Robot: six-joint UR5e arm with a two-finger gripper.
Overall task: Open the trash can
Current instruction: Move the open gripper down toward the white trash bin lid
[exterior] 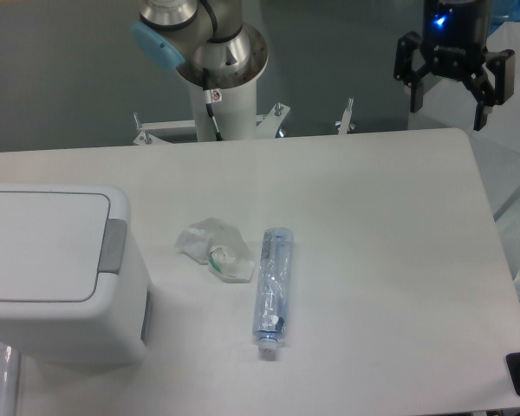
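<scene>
The trash can (61,277) is a large white boxy bin at the left front of the table, cut off by the left edge. Its flat white lid (39,247) lies shut, with the grey push-button (113,246) on its right side. My gripper (451,91) hangs at the upper right, above the table's far right corner and far from the bin. Its black fingers (414,87) are spread apart and hold nothing.
A crumpled clear wrapper (215,250) lies right of the bin. A clear plastic bottle (273,290) lies beside it, cap toward the front. The arm's white base column (221,87) stands behind the table. The white table (373,260) ends at the right.
</scene>
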